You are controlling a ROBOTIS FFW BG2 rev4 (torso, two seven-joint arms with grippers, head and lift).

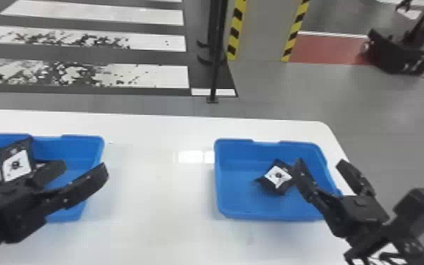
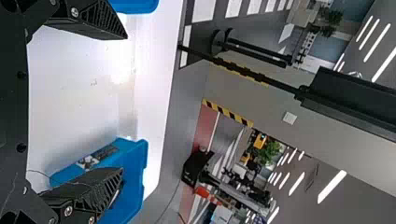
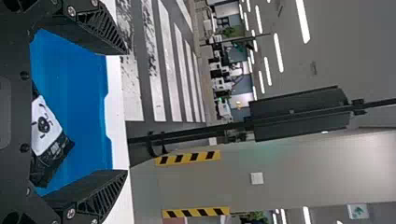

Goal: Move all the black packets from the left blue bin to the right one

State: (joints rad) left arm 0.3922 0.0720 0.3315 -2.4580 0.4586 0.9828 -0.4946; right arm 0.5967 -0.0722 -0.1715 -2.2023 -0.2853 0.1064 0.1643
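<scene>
The blue rectangular left bin (image 1: 77, 151) and blue rectangular right bin (image 1: 237, 190) look like smooth plastic with a soft sheen. The white round-cornered surface (image 1: 158, 201) is smooth and glossy, throwing back bright patches of light. The black plastic-looking packet (image 1: 270, 187) in the right bin is creased. The black ribbed right pincer (image 1: 319, 161) looks matt, its round screws (image 3: 71, 213) shiny metal.
</scene>
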